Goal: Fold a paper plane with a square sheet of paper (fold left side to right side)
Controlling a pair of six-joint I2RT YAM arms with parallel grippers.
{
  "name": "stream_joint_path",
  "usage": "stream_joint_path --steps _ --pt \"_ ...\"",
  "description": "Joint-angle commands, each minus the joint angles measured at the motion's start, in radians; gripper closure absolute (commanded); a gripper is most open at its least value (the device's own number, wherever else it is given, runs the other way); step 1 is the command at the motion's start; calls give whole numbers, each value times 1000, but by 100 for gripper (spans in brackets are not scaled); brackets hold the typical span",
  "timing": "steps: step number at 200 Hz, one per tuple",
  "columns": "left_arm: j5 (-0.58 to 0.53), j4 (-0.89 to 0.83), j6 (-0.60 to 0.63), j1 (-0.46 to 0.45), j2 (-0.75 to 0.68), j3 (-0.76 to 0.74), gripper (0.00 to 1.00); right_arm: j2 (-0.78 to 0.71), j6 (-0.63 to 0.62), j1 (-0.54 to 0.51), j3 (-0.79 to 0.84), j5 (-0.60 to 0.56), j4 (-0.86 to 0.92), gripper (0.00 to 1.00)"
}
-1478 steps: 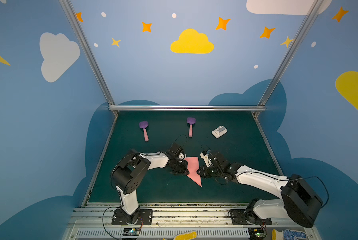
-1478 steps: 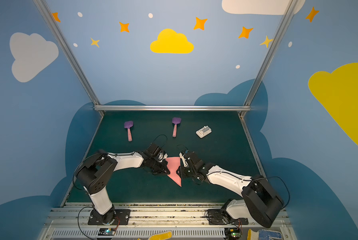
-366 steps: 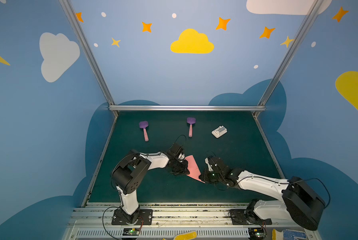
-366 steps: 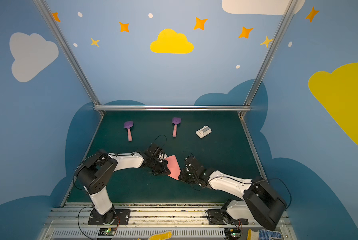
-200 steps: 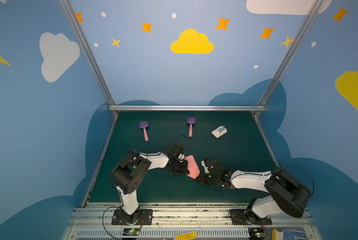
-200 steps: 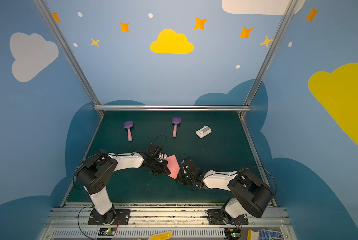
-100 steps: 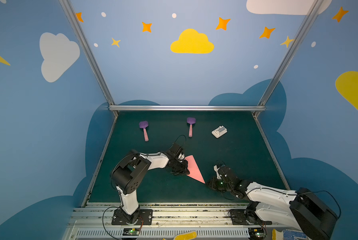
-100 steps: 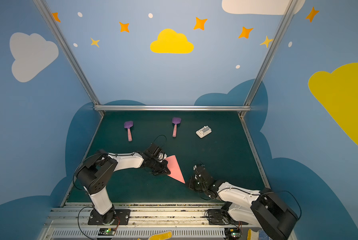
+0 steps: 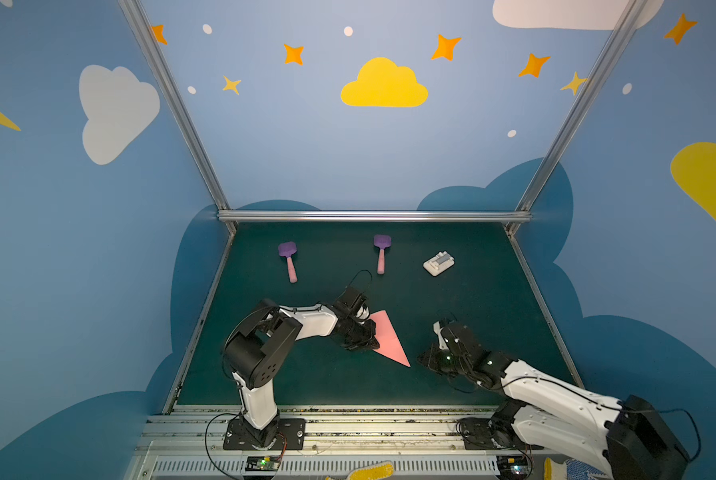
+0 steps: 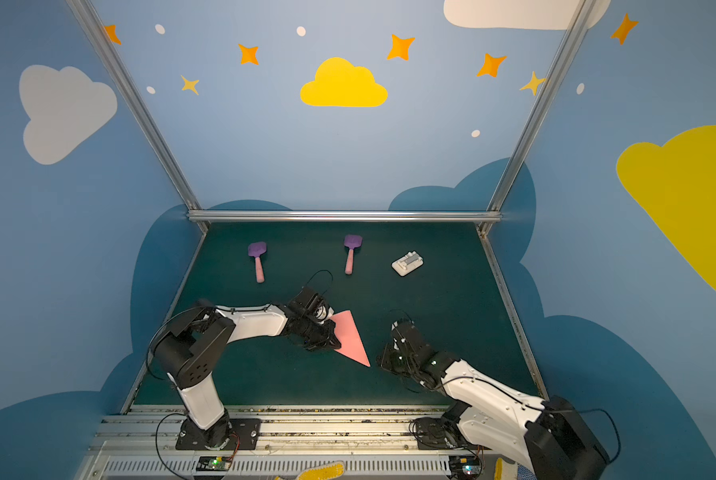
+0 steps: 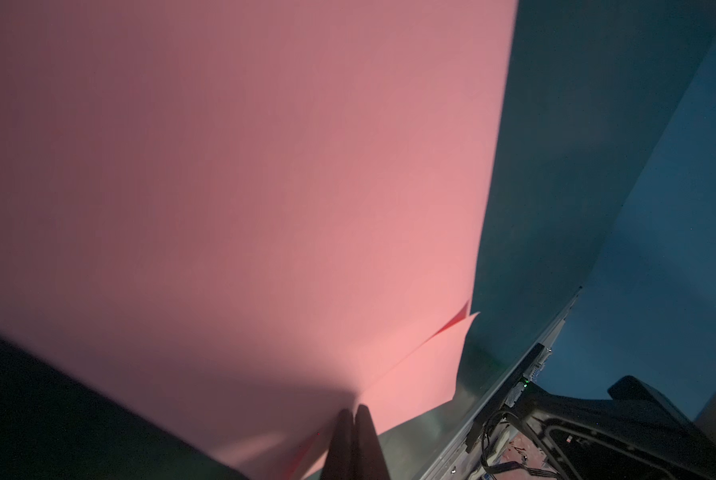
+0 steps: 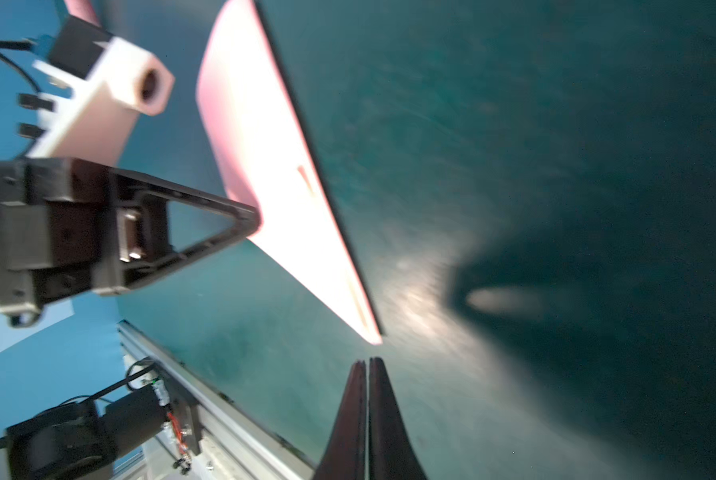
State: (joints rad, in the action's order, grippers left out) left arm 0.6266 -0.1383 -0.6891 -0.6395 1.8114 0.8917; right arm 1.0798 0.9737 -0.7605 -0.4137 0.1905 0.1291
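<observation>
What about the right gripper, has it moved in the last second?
Yes. The right gripper slid right, off the paper, and now sits just clear of its tip.

In both top views, left of centre, the left tool [image 9: 364, 337] covers the left edge of the folded pink sheet [image 9: 389, 338], and its housing hides its own fingertips, so contact there cannot be read. The right tool [image 9: 424, 359], right of centre, is too dark and small to show its jaws. The right arm's shoulder [image 9: 647, 440] is cut by the bottom edge at lower right. In the left wrist view the sheet runs out past the frame. The right wrist view is blurred, the counter [image 12: 514, 124] smeared into streaks.
</observation>
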Motion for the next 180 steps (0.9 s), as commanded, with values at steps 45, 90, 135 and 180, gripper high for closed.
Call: stream_joint_path --steps 45,90,135,180 --pt "-74 -46 6 -19 74 -31 96 301 -77 -6 -123 100 -148 100" --pt "-64 -80 39 -20 71 8 96 387 -49 -12 -75 103 -221 100" --pt "-75 -138 72 -71 15 67 96 399 -25 -13 -21 80 -243 100" --pt "-83 -133 56 -124 31 87 96 403 -25 -11 -8 66 -235 100"
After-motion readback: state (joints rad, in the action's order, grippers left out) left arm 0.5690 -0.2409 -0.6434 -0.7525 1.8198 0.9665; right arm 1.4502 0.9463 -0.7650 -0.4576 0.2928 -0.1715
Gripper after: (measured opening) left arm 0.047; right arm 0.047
